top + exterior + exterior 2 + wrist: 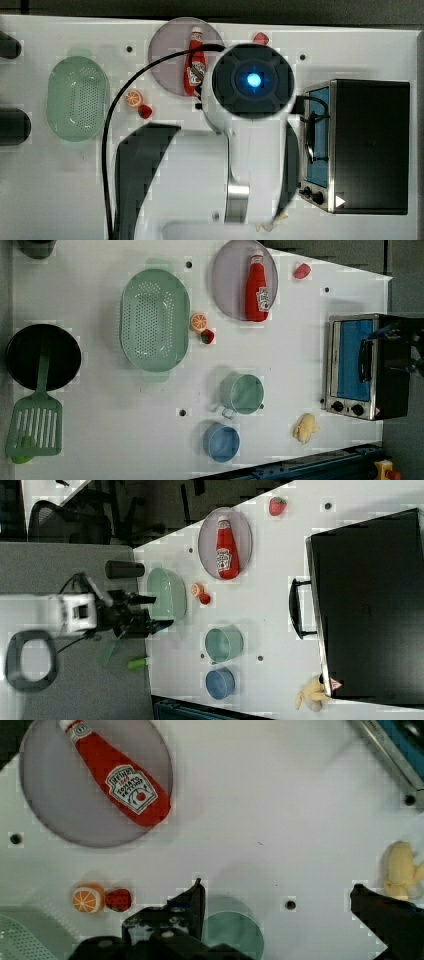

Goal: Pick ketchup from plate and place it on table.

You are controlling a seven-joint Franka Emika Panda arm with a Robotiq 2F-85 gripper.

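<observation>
The ketchup (120, 782) lies flat on the plate (60, 805), its white cap pointing to the far table edge in the left view, its label facing up. In the left view the bottle sits on the plate's right half. The plate rests on the table (280, 365).

The arm (252, 80) reaches out over the table, and in the top view its wrist covers the plate's right edge. The gripper (277, 905) points down and hangs above the table with its fingers (192, 902) wide apart, holding nothing. In the wrist view the ketchup is well apart from the fingers, off to one side and not between them; below the gap is bare table and part of a teal cup (235, 930).

Near the plate are an orange slice (198, 321) and a strawberry (207, 336), just beside each other. A green basket (154, 320) next to them has nothing inside (its holes show the table). The teal cup and a blue bowl (221, 442) also look unfilled. A toaster oven (357, 365) stands at the left view's right, with a yellow toy (305, 428) near it.
</observation>
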